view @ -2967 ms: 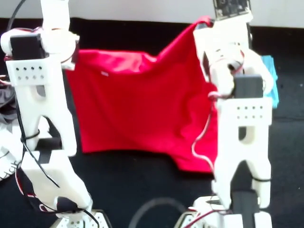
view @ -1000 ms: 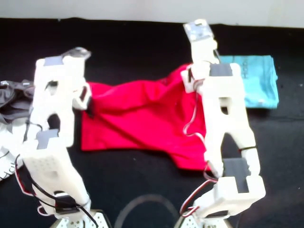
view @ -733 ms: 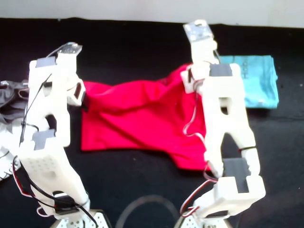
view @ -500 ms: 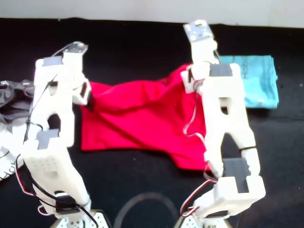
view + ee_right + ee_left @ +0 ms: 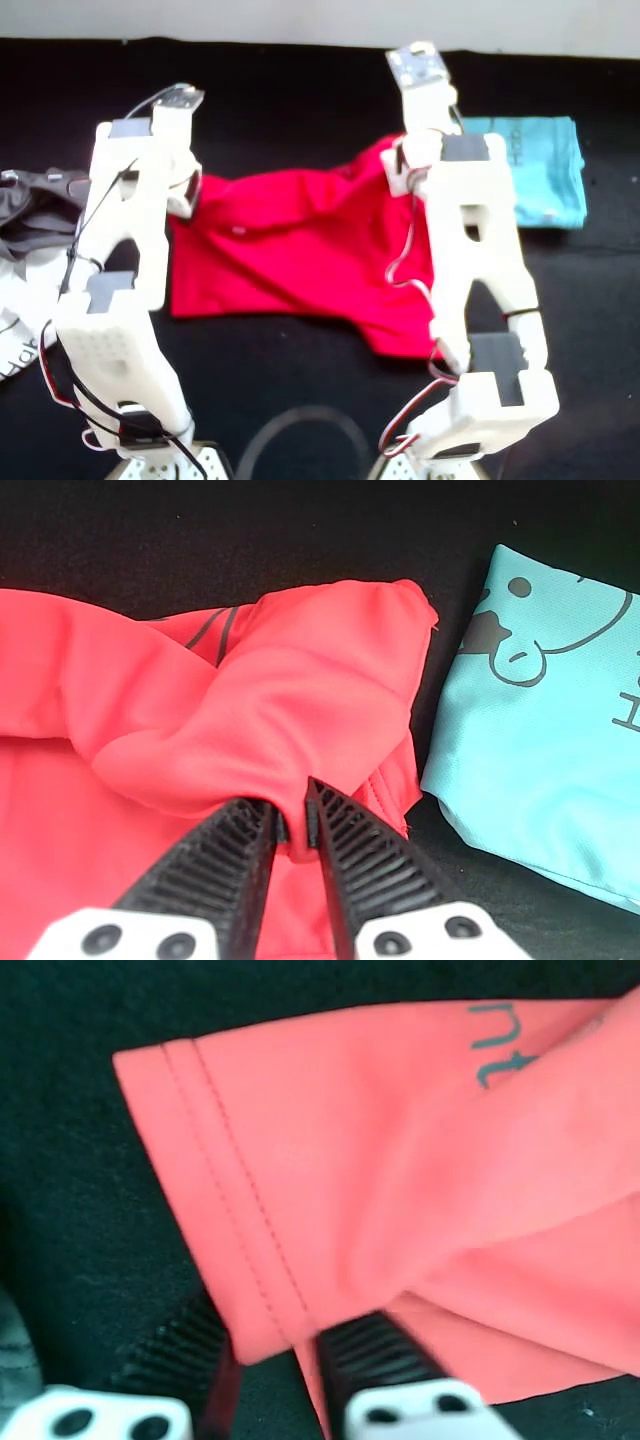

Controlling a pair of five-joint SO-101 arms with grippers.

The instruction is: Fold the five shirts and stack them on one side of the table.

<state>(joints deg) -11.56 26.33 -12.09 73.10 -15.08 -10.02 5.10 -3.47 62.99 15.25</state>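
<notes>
Seen from my remote station: the left arm [image 5: 118,300] and right arm [image 5: 480,250], blocky white plastic shells with black motor housings, a perforated panel, and red, white and black cables [image 5: 392,262] trailing alongside. Each gripper, left [image 5: 290,1345] and right [image 5: 290,820], carries ribbed black pads [image 5: 235,848] on white, screw-holed fingers.

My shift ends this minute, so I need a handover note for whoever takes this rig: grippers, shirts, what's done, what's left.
Left gripper: closing on the hemmed edge of the red shirt.
Right gripper: shut on a bunched fold at the red shirt's other end, beside the teal shirt.
Done: the teal shirt lies folded on the table, on the right arm's side.
In progress: the red shirt is spread out but rumpled, not yet folded.
Left: finish the red shirt and stack it with the teal one, then do the grey garment and white garment heaped on the left arm's side.
</notes>
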